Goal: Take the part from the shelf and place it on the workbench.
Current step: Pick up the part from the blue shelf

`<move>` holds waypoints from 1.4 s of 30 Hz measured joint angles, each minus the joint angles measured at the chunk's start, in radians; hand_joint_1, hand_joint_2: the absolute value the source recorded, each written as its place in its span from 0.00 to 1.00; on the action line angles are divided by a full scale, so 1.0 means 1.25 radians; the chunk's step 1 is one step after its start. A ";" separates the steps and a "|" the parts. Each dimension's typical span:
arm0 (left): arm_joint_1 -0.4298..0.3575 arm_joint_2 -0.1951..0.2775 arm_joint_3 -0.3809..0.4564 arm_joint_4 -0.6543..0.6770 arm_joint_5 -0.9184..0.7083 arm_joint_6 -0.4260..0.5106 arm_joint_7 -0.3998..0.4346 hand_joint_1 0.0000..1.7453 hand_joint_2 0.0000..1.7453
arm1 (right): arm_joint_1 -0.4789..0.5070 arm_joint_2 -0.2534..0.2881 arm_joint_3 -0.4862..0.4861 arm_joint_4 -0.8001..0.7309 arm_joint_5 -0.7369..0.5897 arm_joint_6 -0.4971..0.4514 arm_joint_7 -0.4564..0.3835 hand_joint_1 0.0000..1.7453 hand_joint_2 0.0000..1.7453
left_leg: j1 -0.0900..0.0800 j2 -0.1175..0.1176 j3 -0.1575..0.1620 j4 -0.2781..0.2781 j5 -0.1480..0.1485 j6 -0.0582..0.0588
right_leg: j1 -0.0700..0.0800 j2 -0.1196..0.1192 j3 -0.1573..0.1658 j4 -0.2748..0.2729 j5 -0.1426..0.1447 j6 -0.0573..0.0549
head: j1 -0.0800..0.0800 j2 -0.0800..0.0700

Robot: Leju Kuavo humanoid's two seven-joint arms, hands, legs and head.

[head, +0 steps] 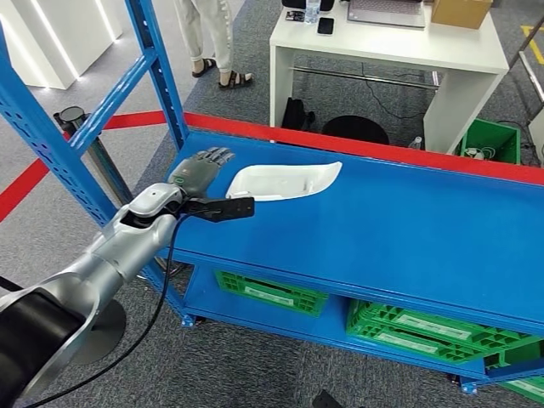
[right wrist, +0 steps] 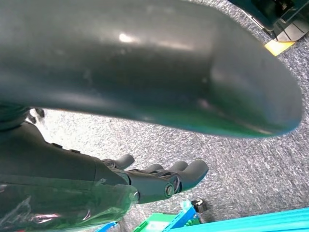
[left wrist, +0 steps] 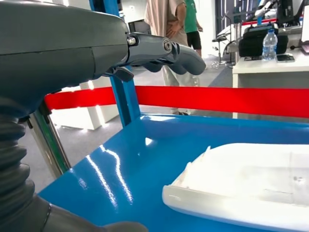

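The white part (head: 282, 180) is lying near the blue shelf's (head: 398, 229) left end, beside its blue back edge. The left hand (head: 202, 170) is hovering just beside the part, fingers spread, holding nothing. The right hand (right wrist: 160, 179) is hanging over grey carpet (right wrist: 233, 159), fingers loosely extended, gripping nothing.

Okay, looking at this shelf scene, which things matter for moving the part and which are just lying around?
For the job:
white part
blue shelf
left hand, open beside the part
right hand, holding nothing

Lying about:
green crates
white table
cardboard box
phone
water bottle
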 joint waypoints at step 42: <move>0.002 0.116 -0.149 0.095 -0.050 0.001 -0.052 0.00 1.00 | 0.006 -0.004 0.019 0.000 -0.026 -0.008 0.007 0.00 0.00 | 0.000 0.000 0.000 0.000 0.001 -0.002 | 0.000 0.000 0.000 0.003 0.000 -0.001 | 0.000 0.000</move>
